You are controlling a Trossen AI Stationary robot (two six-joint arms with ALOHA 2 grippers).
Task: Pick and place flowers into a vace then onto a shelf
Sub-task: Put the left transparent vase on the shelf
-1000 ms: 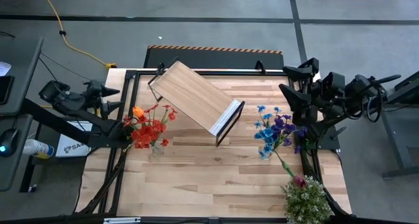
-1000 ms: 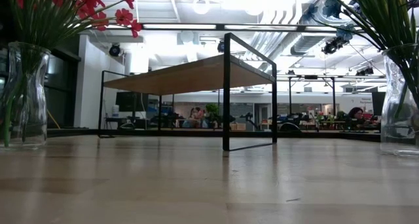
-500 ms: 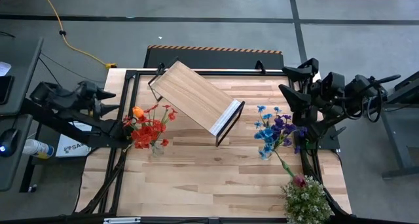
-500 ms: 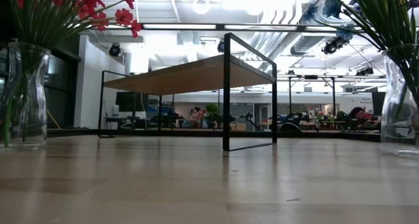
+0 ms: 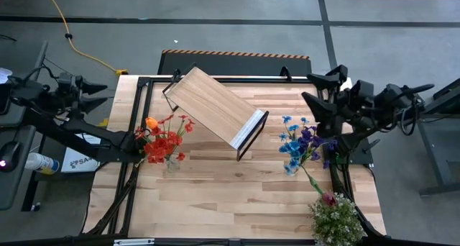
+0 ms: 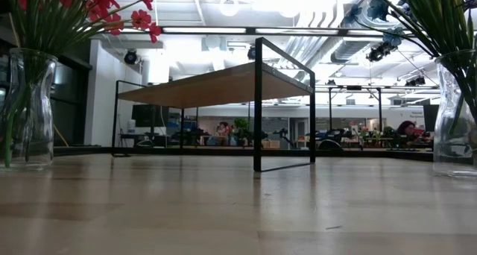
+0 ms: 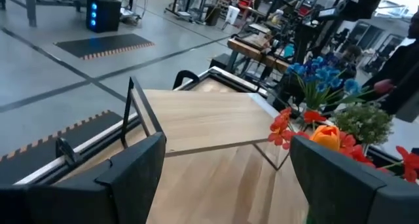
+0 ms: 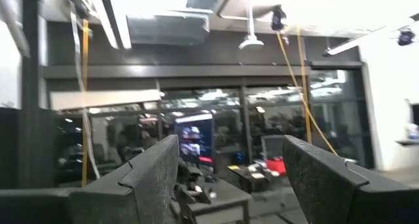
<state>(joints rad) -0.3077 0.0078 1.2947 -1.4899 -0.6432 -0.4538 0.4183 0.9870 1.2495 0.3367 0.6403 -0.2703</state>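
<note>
- Beyond the tabletop's (image 5: 237, 196) left edge, the left tool (image 5: 99, 92) hangs spread, empty.
- At the right edge, the right tool (image 5: 321, 88) is spread, near the blue flowers (image 5: 300, 145).
- The shelf (image 5: 215, 109) stands between.

Shelf (image 5: 215, 111) standing askew at the tabletop (image 5: 237, 196) middle toward the far edge, one vase of flowers (image 5: 164, 140) near the left edge, another flower vase (image 5: 300, 147) near the right edge, bushy plant (image 5: 336, 219) at the near right corner.
</note>
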